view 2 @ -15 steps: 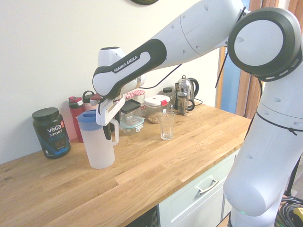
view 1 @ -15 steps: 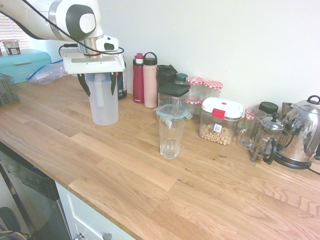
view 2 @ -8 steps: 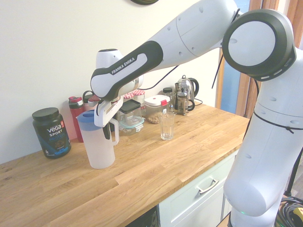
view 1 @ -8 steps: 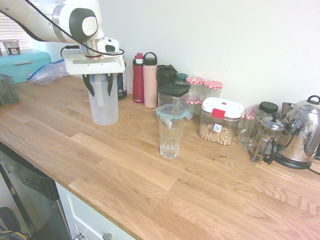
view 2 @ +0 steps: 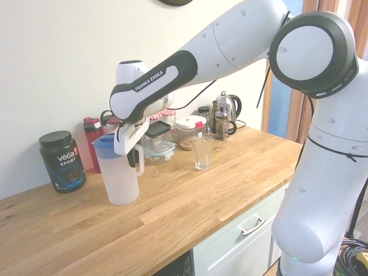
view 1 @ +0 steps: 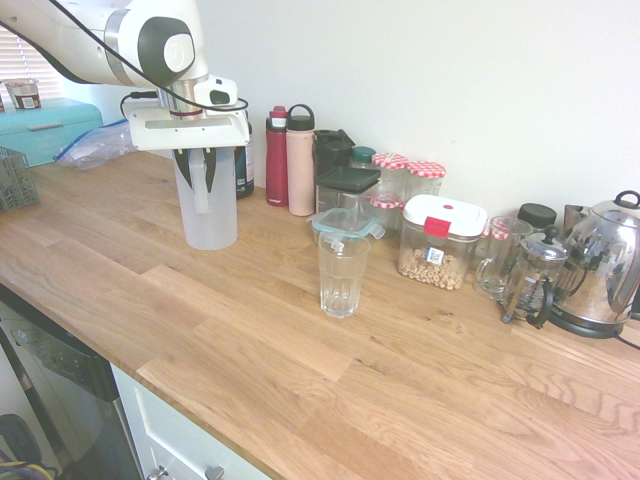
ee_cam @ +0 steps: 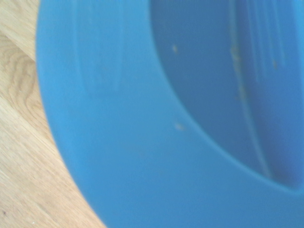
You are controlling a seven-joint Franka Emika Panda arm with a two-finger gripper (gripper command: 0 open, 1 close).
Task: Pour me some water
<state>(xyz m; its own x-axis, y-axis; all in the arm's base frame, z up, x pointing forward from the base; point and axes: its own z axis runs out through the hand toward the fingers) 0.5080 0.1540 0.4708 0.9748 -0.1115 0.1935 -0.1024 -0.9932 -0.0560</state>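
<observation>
A translucent white water pitcher [view 1: 210, 215] with a blue lid [view 2: 104, 142] stands upright on the wooden counter [view 1: 300, 360]. My gripper [view 1: 199, 170] comes down from above and its fingers are shut on the pitcher's handle [view 2: 140, 163]. The blue lid [ee_cam: 118, 118] fills the wrist view, blurred, with bare counter wood beside it. An empty clear drinking glass [view 1: 342, 275] stands upright a short way from the pitcher, nearer the middle of the counter; in the second exterior view the glass [view 2: 202, 153] is apart from the arm.
Along the wall stand a red bottle [view 1: 277, 157], a pink bottle [view 1: 300, 160], lidded food containers [view 1: 440, 240], a glass mug [view 1: 495, 258], a French press [view 1: 530, 280] and a steel kettle [view 1: 605, 265]. A black Vega tub [view 2: 62, 161] stands behind the pitcher. A teal box [view 1: 45, 125] sits beyond the arm.
The fingers stood wide apart on either side of the pitcher's handle a second ago; they have closed in on it. The pitcher and the glass have not moved.
</observation>
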